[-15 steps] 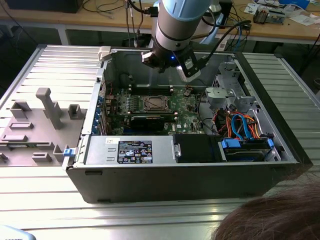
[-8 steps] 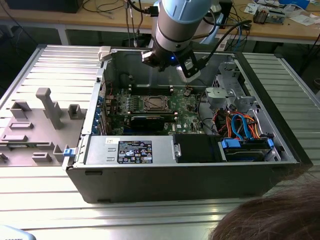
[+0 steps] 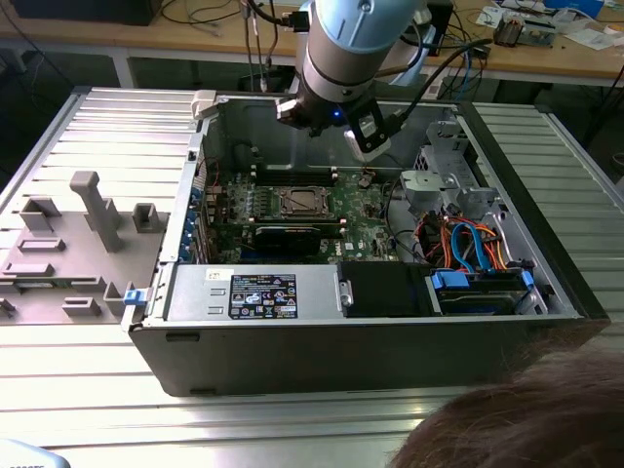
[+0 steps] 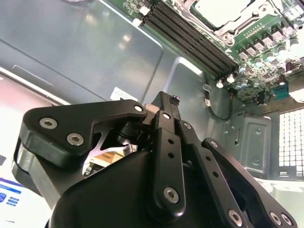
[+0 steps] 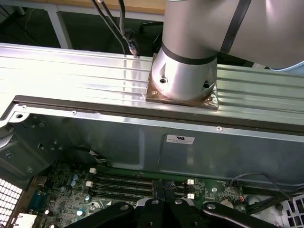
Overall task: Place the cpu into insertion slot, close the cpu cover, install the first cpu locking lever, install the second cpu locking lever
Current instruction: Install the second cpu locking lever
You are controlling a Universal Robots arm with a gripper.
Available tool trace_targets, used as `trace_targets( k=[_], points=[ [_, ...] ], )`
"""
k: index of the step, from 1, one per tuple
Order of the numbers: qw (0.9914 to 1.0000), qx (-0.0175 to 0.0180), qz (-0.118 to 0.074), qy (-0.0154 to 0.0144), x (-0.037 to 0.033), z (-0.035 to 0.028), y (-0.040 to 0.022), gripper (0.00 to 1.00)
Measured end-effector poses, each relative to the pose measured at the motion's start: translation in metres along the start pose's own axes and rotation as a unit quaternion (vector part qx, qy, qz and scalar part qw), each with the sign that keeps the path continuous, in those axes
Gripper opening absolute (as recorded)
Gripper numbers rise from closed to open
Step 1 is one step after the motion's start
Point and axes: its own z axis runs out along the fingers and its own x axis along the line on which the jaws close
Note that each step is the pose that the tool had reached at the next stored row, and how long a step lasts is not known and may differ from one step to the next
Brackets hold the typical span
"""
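Silvery square cpu [image 3: 298,202] lies under its framed cpu cover [image 3: 298,190].

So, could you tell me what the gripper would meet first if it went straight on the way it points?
Probably the grey metal side wall of the case, beyond the memory slots: the gripper, shut and empty, points there. Depth is unclear.

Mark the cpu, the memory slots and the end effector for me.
cpu [image 3: 297,202], exterior view: on its silvery top, seated in the socket.
memory slots [image 4: 190,35], second wrist view: on the middle of the long black slots.
end effector [image 4: 166,105], second wrist view: at the tips of its closed fingers.
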Motion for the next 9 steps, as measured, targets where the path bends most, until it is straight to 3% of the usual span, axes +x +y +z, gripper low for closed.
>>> trace_targets(
  k=[3, 9],
  points=[
    [0.99998, -0.0063, 0.0, -0.0007, 0.0001, -0.0005, -0.0007, 0.11],
    [0.99988, -0.0154, -0.001, -0.0017, 0.0002, -0.0012, -0.0017, 0.11]
  ],
)
